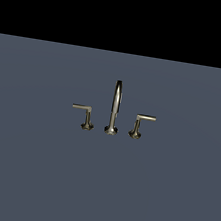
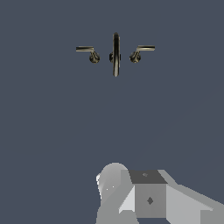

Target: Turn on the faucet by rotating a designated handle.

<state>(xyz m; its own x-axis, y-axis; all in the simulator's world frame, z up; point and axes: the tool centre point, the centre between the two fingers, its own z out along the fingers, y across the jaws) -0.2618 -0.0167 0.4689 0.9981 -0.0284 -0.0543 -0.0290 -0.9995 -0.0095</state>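
Note:
The small brass faucet [image 1: 115, 105] stands on the flat grey surface [image 1: 32, 171], with a tall arched spout in the middle. The designated handle [image 1: 84, 109], an L-shaped lever with its arm pointing toward the exterior view's left, stands left of the spout. Its mirrored twin [image 1: 143, 119] stands to the right of the spout. The wrist view looks down on the set from a distance: spout [image 2: 116, 54], designated handle [image 2: 86, 50], twin [image 2: 143, 49]. No gripper fingers show in either view, and nothing touches the faucet.
A grey and white blocky part of the arm [image 2: 144, 197] shows in the wrist view, well apart from the faucet. A black band [image 1: 126, 13] lies beyond the far edge of the surface in the exterior view.

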